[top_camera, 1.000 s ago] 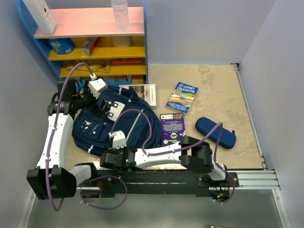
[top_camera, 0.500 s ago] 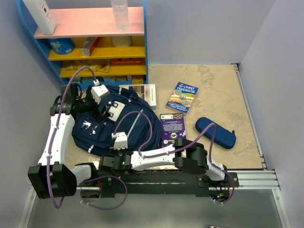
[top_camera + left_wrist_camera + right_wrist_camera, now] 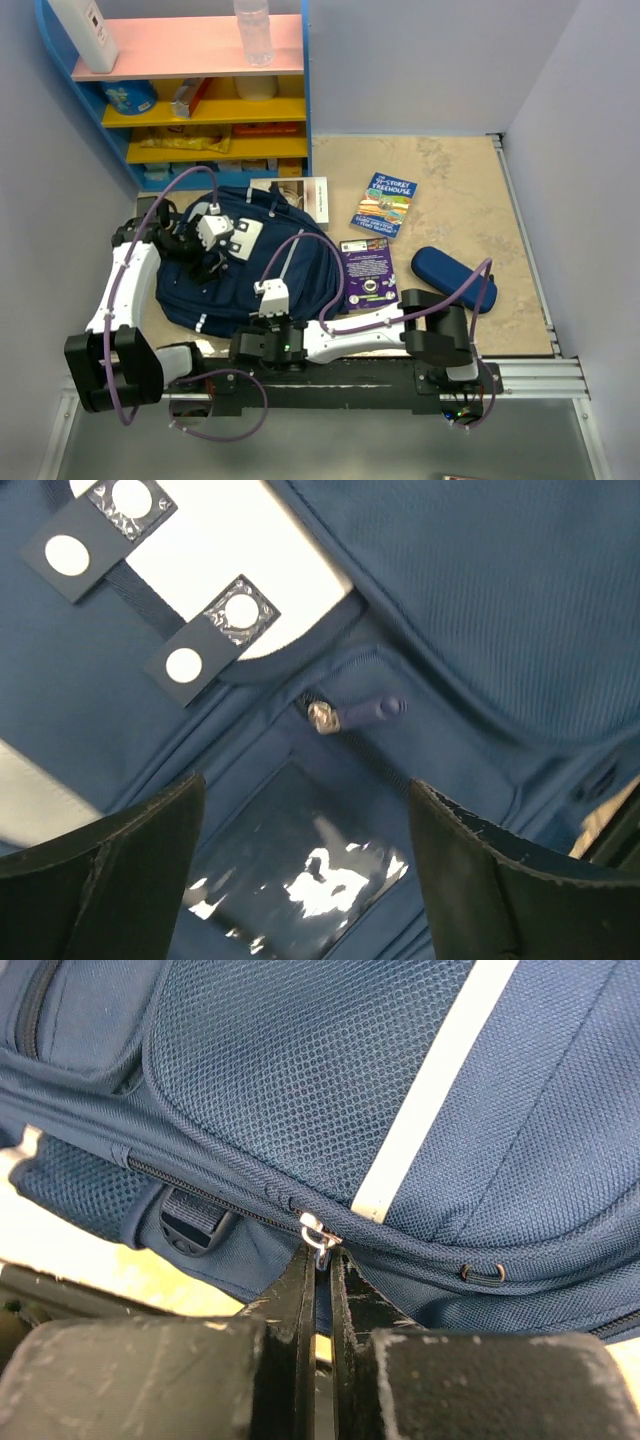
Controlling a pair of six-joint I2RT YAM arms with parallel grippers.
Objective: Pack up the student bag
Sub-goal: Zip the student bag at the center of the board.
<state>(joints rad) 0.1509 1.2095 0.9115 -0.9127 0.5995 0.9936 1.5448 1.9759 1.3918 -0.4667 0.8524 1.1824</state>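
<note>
Right gripper: fingers pressed together, pinching the metal zipper pull on the near edge of the student bag; the pull's lower end is lost between the fingertips. Left gripper: fingers spread wide, hanging over the bag's front face, touching nothing visible. The bag lies flat on the table. The overhead view has both arms crossing it, so its near rim and left side are partly covered. Under the left gripper: white patch, cut off at the frame top, then a small blue-tabbed zip pull, then a glossy clear pocket window, contents unreadable through glare. White book: at the bag's far edge, partly hidden behind it. Purple book: touching the bag's right side. Pencil case: further right of the bag, crossed by a cable.
</note>
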